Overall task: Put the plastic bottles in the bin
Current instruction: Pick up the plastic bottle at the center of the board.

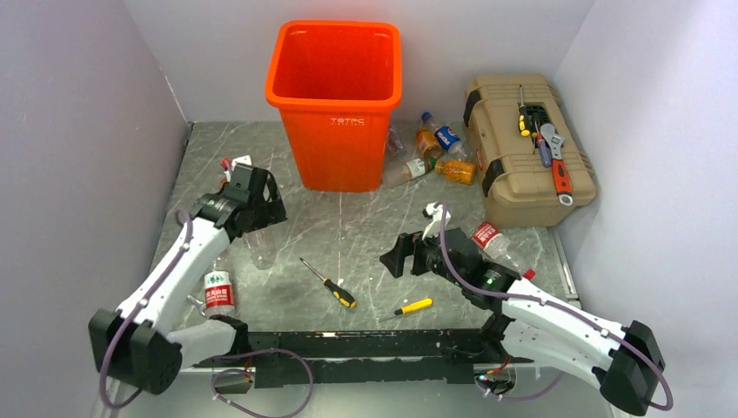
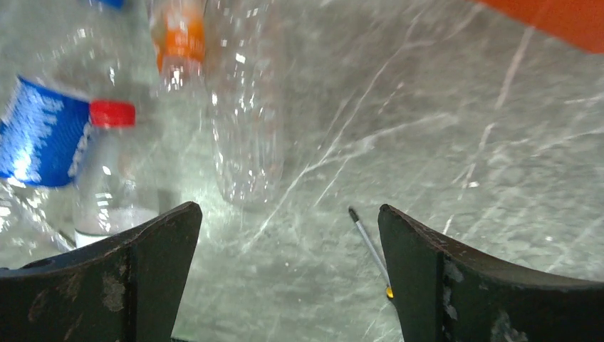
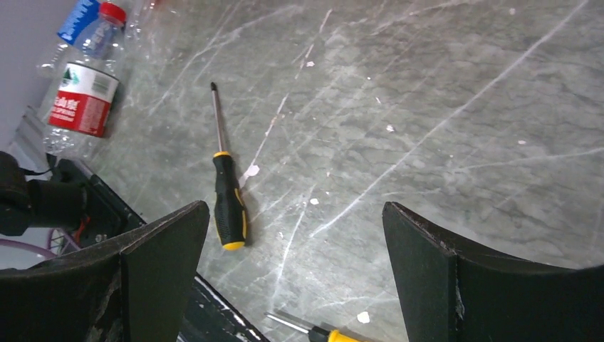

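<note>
Left tool (image 2: 288, 214), spread wide, hides the screwdriver (image 2: 367, 242) handle.

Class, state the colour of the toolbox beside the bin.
Tan; the toolbox shows best in the top external view.

A: Your bin (image 1: 338, 152) sits at the back of the table (image 1: 365, 209), about centre, and the toolbox (image 1: 509, 187) is off to its right by the wall.
B: A huddle of bottles (image 1: 435, 155) lies between those two, and there are tools (image 1: 548, 152) on the toolbox lid.
A: Nearer you, one screwdriver (image 1: 329, 283) is mid-table, with a second screwdriver (image 1: 412, 306) just right of it.
B: A lone bottle (image 1: 498, 246) lies before the toolbox. On your left, a near bottle (image 1: 219, 292) sits close to the front edge, with another bottle (image 1: 261, 248) behind it and to the right
</note>
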Tool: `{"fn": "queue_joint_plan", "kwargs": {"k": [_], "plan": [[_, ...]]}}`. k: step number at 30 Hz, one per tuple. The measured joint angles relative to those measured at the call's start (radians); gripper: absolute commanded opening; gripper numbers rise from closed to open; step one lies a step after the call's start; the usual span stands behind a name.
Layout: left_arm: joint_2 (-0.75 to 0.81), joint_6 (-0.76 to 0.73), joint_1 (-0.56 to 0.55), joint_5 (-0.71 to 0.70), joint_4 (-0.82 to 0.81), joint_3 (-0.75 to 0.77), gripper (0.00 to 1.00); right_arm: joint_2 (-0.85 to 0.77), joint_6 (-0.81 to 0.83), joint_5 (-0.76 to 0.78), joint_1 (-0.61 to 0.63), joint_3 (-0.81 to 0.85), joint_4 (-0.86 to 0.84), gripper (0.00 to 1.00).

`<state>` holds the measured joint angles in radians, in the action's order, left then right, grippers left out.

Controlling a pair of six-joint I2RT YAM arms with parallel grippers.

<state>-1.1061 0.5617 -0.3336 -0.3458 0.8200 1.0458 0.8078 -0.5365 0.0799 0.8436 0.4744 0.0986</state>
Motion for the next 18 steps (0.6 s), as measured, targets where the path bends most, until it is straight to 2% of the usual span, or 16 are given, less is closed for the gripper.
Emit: {"fn": "queue_joint_plan", "kwargs": {"k": [5, 8, 15, 18], "plan": [[-0.123, 0.133, 0.0, -0.023, 0.055, -0.013, 1.0, 0.007, -0.025, -0.026, 0.001, -0.016, -0.064, 0.96], [-0.181, 0.167, 0.0, -0.069, 0.055, -0.02, 0.94, -0.005, -0.033, -0.034, 0.002, -0.032, -0.076, 0.96], [-0.49, 0.221, 0.027, -0.151, 0.05, 0.019, 0.96, -0.046, -0.033, -0.037, 0.003, -0.037, -0.078, 0.96], [-0.541, 0.225, 0.029, -0.152, 0.045, 0.008, 0.94, -0.098, -0.032, -0.037, 0.003, -0.044, -0.082, 0.96]]}}
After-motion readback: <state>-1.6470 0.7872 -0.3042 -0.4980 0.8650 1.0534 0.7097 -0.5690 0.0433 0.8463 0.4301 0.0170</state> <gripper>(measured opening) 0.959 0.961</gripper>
